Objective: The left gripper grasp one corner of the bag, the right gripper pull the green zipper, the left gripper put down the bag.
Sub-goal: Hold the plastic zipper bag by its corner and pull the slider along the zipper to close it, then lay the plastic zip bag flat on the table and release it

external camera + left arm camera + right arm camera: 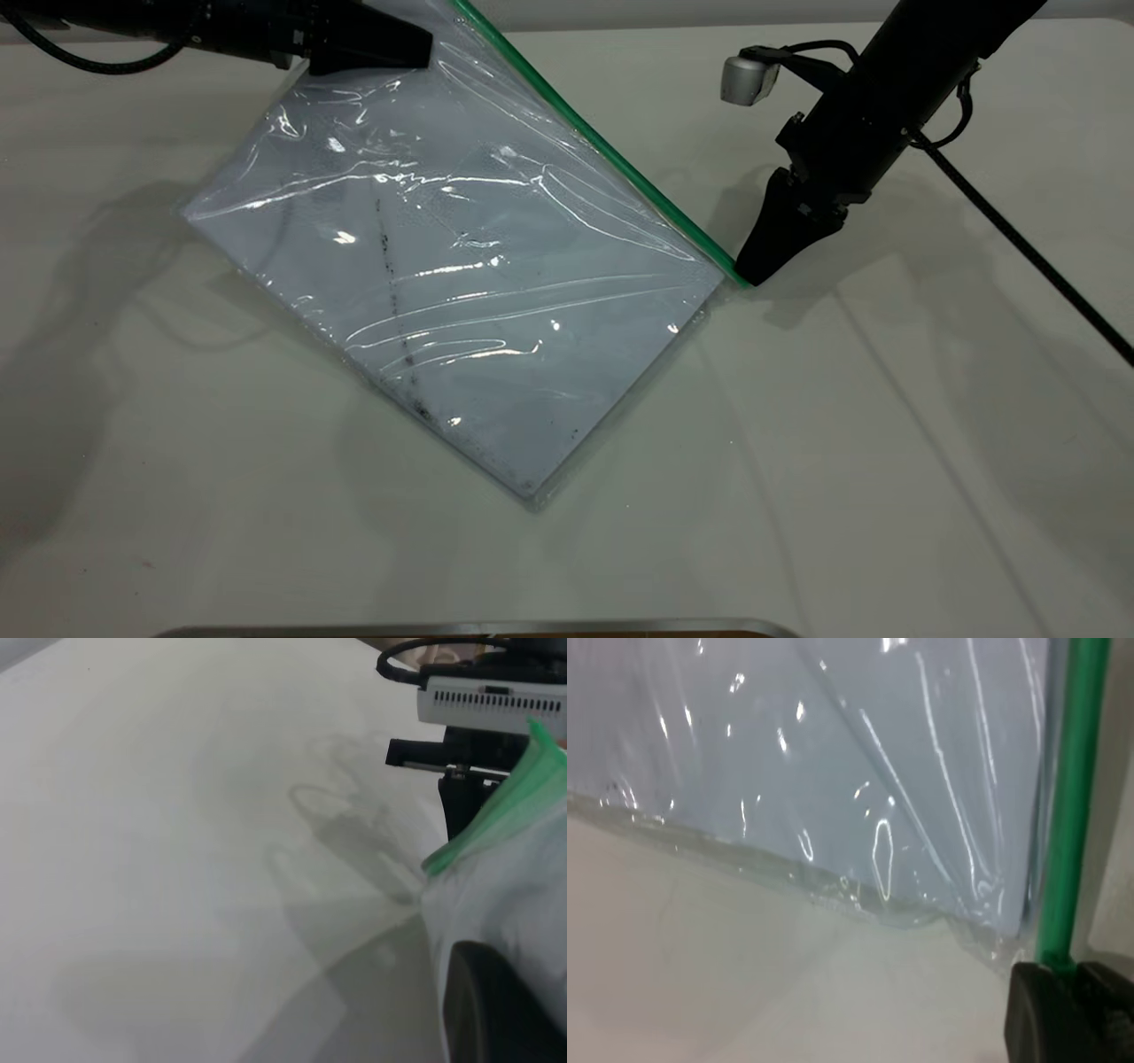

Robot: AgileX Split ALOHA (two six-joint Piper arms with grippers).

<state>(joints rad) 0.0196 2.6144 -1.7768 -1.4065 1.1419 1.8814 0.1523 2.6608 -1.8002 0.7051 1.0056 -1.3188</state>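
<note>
Plain off-white worktop point(886, 461) here, with a metal rim just peeking in along the exterior view's bottom edge and not much else around.

Progress-wise: the first step looks done. The left end effector point(390, 44), black wedge jaws on a round black arm, is clenched on the upper corner of the big flat clear plastic bag with white paper inside point(461, 292), holding that corner up so the bag slopes down, with its lower edge on the worktop. The narrow bright green zipper strip point(611, 155) runs along the long edge from that raised corner down toward the right end effector point(749, 270), black pointed jaws on a blocky arm. Its tips sit right at the lower end of the strip, and in the right wrist view the green strip point(1067, 806) runs straight into the jaws, so I'd say it's pinched on the zipper at the end of its run. The slider tab itself I can't make out. So the pull seems finished or nearly so; what's left is letting go and the left arm laying the bag down.

Room to move: lots of bare worktop on all sides. The bag's bottom corner points toward the metal rim but is well apart from it.
</note>
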